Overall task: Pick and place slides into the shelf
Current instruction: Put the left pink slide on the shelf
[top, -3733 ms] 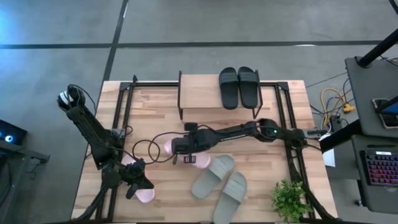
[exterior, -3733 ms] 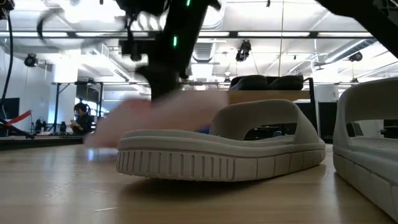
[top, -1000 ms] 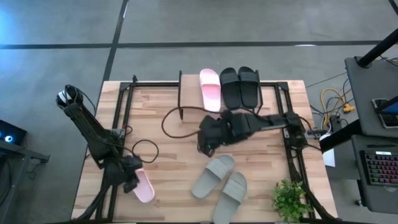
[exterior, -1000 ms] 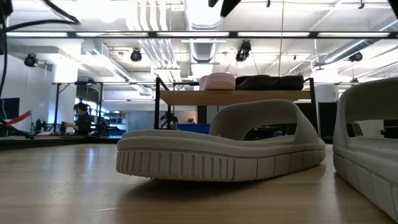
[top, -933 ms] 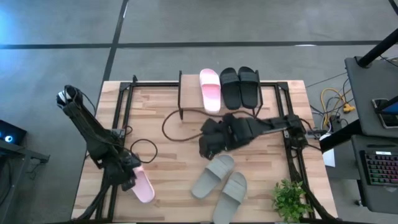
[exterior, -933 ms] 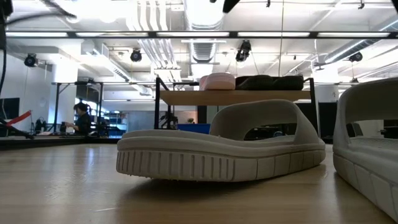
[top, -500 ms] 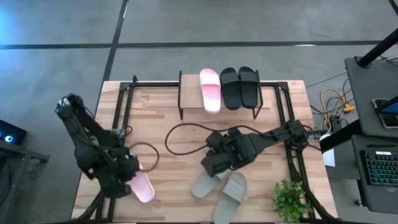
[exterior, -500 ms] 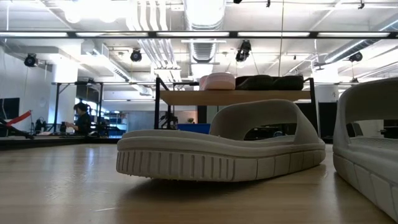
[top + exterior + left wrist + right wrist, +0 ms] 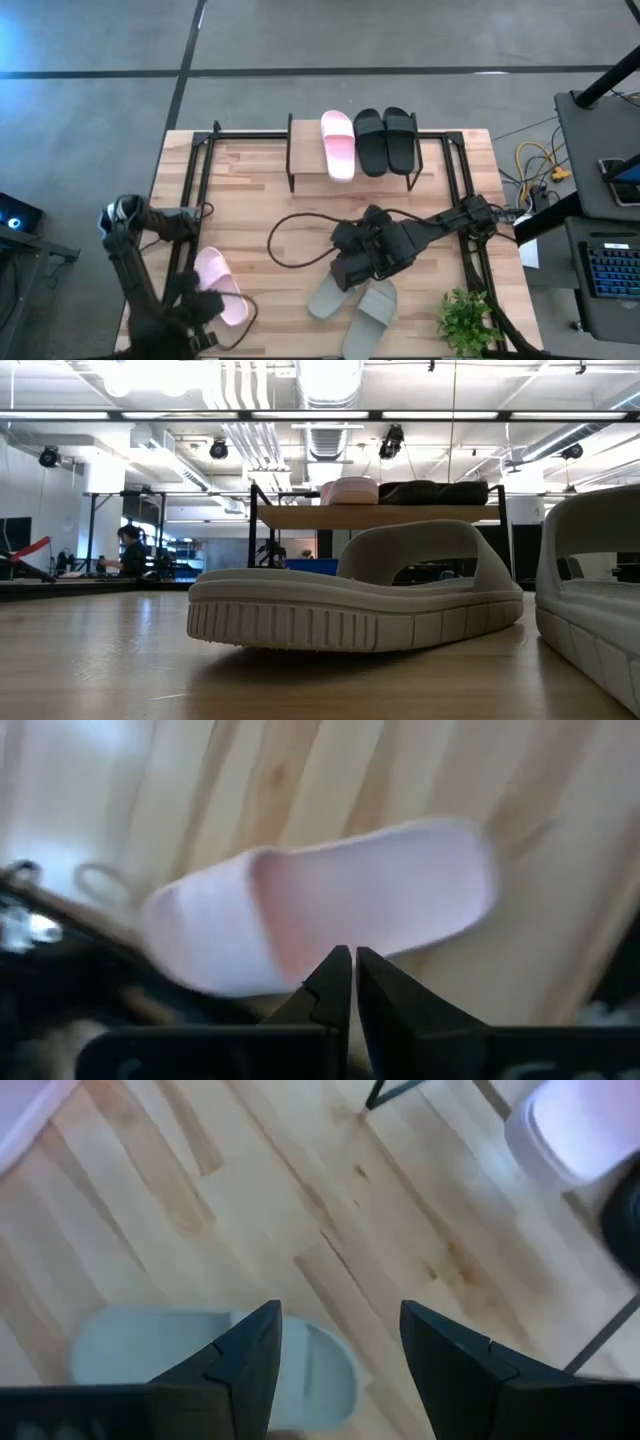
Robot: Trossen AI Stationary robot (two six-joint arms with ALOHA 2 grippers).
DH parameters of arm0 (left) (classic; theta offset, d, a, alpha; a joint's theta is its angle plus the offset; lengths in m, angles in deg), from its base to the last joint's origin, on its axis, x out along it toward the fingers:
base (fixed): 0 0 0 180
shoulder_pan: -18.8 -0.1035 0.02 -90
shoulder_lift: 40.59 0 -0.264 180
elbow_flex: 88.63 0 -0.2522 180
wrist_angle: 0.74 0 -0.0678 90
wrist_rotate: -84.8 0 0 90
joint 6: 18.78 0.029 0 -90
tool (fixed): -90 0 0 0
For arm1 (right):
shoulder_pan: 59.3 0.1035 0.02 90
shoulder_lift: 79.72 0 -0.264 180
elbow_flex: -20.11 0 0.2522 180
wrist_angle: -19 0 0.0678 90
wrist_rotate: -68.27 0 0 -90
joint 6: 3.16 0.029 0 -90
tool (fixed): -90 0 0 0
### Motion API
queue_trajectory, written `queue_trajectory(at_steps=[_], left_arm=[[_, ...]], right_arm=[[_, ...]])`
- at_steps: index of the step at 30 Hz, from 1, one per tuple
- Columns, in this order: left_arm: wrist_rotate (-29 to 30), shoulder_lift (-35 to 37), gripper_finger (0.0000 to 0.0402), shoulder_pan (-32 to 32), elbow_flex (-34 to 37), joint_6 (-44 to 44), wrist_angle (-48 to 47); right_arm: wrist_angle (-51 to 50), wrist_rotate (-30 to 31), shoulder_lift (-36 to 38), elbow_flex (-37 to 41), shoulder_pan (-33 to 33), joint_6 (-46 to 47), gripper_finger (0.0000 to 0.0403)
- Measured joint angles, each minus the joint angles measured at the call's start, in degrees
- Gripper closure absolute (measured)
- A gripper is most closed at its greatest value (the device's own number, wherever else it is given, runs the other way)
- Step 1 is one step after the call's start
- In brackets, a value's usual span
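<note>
The shelf (image 9: 318, 150) stands at the table's far middle. On its top board rest one pink slide (image 9: 337, 146) and the black pair (image 9: 386, 140), soles down. Another pink slide (image 9: 219, 286) lies flat near the table's left front. My left gripper (image 9: 352, 968) hangs shut over the pink slide's edge, and no touch shows. Two grey-green slides (image 9: 327, 297) (image 9: 372, 315) lie side by side at the near middle. My right gripper (image 9: 340, 1350) stands open above the left grey-green slide (image 9: 200, 1360), with nothing between its fingers.
A black cable (image 9: 300, 235) loops over the table's middle. A small green plant (image 9: 465, 320) stands at the near right corner. Black frame rails (image 9: 200, 170) run along both sides of the table. In the low view the grey-green slides (image 9: 350, 600) fill the foreground.
My right gripper has moved from the table's middle toward the near edge and now stands over the grey-green slides, no longer shut. My left arm has swung toward the near left corner, uncovering more of the pink slide.
</note>
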Motion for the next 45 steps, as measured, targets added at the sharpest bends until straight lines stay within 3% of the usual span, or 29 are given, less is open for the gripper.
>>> queue_trajectory(at_steps=[3, 5, 11, 17, 21, 27, 45], left_arm=[[4.77, -3.09, 0.0395, 2.71, -4.21, -12.29, 0.77], [4.85, -5.01, 0.0387, 3.45, -6.41, -16.15, 0.97], [-0.86, -9.89, 0.0312, 2.64, -9.49, -17.8, 0.9], [1.86, -13.64, 0.0215, 1.87, -8.15, -18.87, -4.73], [4.17, -15.72, 0.0184, 1.55, -4.37, -22.63, -4.65], [2.42, -16.58, 0.0178, 0.4, -0.54, -28.76, -4.46], [-3.88, -13.05, 0.018, -1.45, 14.21, -24.79, -4.21]], right_arm=[[0.0, 0.08, 0.32, 0.0, 1.09, -5.07, 0.0206], [0.0, 0.98, 0.37, 0.0, 2.09, -7.85, 0.0206], [0.02, 7.58, 0.41, 0.0, 4.4, -11.59, 0.0206], [0.04, 12.46, 0.41, 0.0, 5.62, -11.33, 0.0206], [0.22, 14.05, 0.41, 0.0, 5.6, -11.22, 0.0206], [0.41, 15.07, 0.41, 0.05, 5.57, -11.21, 0.0206], [1.05, 14.47, 0.41, 4.72, 2.61, -6.62, 0.0207]])
